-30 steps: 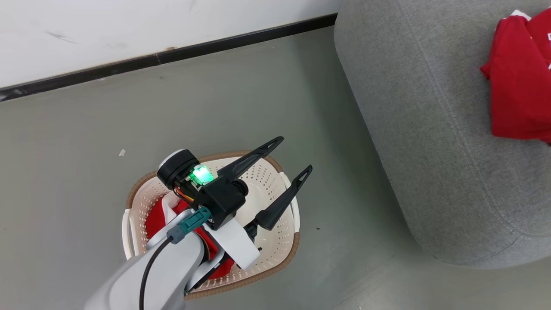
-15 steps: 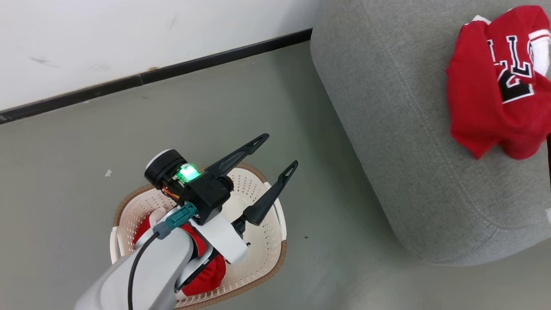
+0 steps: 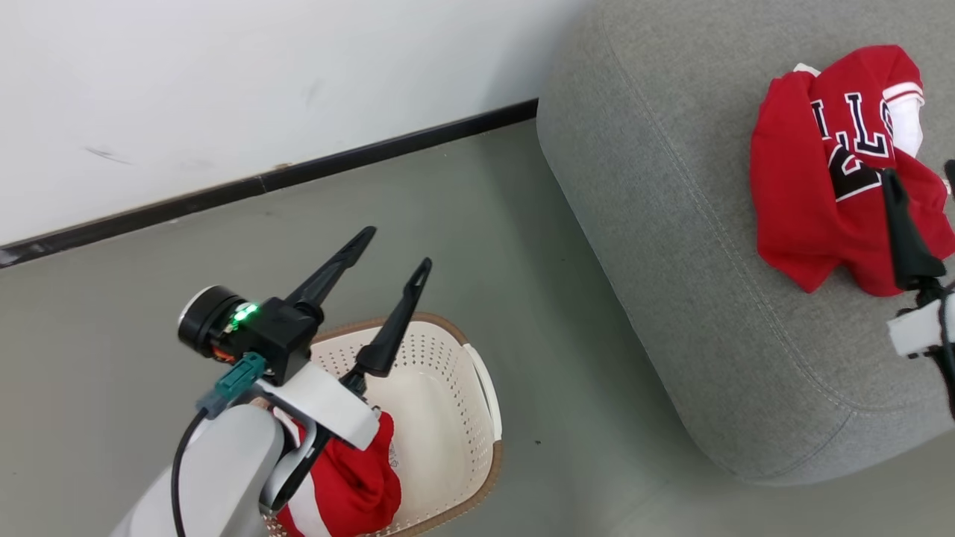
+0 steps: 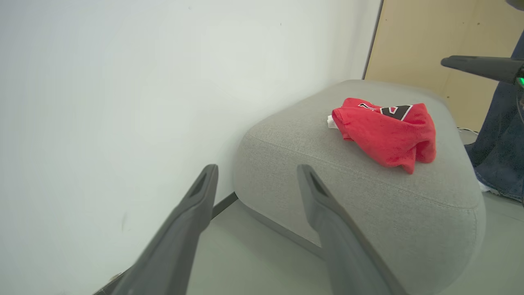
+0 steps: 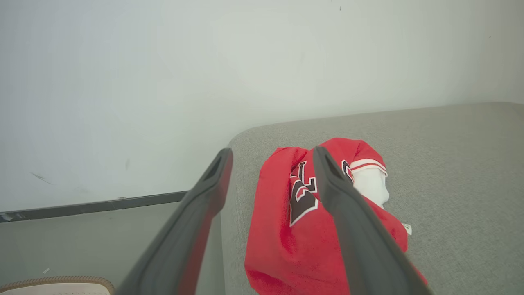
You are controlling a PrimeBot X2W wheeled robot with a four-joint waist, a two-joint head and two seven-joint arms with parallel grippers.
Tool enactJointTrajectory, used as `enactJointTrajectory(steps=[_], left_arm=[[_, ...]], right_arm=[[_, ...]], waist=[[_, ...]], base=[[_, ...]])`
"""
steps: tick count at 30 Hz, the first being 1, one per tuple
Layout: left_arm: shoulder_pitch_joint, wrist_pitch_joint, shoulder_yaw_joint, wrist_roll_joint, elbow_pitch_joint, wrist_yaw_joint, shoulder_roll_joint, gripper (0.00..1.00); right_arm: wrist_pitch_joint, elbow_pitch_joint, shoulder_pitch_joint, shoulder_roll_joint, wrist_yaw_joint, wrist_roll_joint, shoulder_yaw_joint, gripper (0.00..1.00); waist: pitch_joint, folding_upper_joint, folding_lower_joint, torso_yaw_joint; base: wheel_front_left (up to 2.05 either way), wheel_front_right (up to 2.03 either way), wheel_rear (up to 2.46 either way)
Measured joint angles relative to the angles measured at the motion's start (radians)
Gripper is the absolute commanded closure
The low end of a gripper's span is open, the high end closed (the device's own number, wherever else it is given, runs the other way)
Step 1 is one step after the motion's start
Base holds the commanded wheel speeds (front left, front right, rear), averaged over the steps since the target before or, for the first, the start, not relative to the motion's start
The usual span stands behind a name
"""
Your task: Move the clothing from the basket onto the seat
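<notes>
The cream basket (image 3: 483, 388) with its brown rim stands on the floor at lower centre, and a red and white garment (image 3: 357, 481) lies in its near end. My left gripper (image 3: 396, 248) hovers above the basket's far rim, open and empty; in its own view the gripper (image 4: 258, 169) points toward the grey seat (image 4: 327, 172). A red garment with dark block letters (image 3: 817, 186) lies crumpled on the seat (image 3: 671, 246). My right gripper (image 3: 919, 173) is open at the right edge, just over that garment (image 5: 282, 233), holding nothing.
A white wall with a black skirting strip (image 3: 298, 173) runs behind the grey floor. A person's leg in jeans (image 4: 499, 139) stands beyond the seat, next to a beige panel (image 4: 425, 41). The basket's rim (image 5: 61, 281) shows at the right wrist view's lower left.
The camera has shifted. My left gripper has lifted from over the basket toward its far left rim, uncovering more of the garment inside. My right gripper has come into view over the seat.
</notes>
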Motion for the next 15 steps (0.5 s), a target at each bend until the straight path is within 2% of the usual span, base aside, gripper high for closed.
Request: enactJointTrajectory(steps=[6, 15], left_arm=[[0.054, -0.004, 0.072, -0.004, 0.019, 0.057, 0.010, 0.00], [0.154, -0.008, 0.211, -0.016, 0.022, 0.165, 0.007, 0.00]], right_arm=[[0.000, -0.011, -0.030, 0.060, 0.000, -0.034, 0.042, 0.00], [0.000, -0.021, -0.035, 0.128, 0.000, -0.123, 0.082, 0.00]], waist=[[-0.038, 0.0000, 0.0000, 0.026], [-0.096, 0.0000, 0.0000, 0.072]], base=[[0.00, 0.00, 0.00], [0.00, 0.00, 0.00]])
